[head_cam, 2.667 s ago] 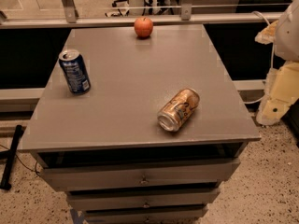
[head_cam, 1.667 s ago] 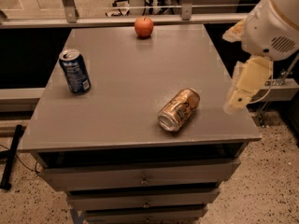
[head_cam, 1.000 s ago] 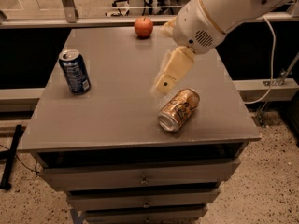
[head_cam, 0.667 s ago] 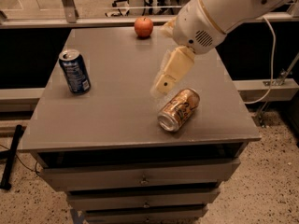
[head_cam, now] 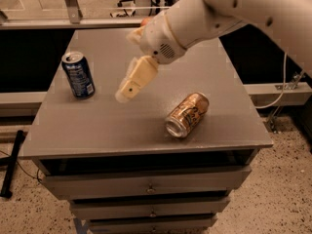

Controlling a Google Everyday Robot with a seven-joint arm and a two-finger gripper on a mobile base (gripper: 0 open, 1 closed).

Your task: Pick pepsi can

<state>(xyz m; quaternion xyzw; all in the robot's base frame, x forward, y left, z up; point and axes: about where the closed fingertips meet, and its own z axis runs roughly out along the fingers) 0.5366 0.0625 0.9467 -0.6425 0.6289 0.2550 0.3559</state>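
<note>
Furthest left, off the counter (head_cam: 97, 128) and well to the left of the gold can (head_cam: 187, 115): a black pole (head_cam: 10, 164) slanting down to the speckled floor.

Next, on the counter and well to the left of the gold can, a little further back: the pepsi can (head_cam: 78, 75), upright, dark blue with white lettering, silver top showing its opening. Nothing touching it.

Between the pepsi can and the gold can, raised above the counter top: the claw (head_cam: 123, 96), tan, pointing down and to the left, hanging from a bulky white wrist and arm reaching in from the upper right. Holding nothing. Wide open. Apart from both cans, nearer the gold can's left side than the pepsi can.

Behind the gold can, far back on the counter, mostly hidden by the white wrist: a sliver of an orange fruit (head_cam: 145, 21).

Then the gold can itself, lying on its side near the front right of the counter, silver top end turned toward the front left.

Below the gold can: the counter's drawers (head_cam: 146, 185), shut, small knobs in the middle.

To the right of the gold can, off the counter: a thin cable (head_cam: 279, 95) looping down.
</note>
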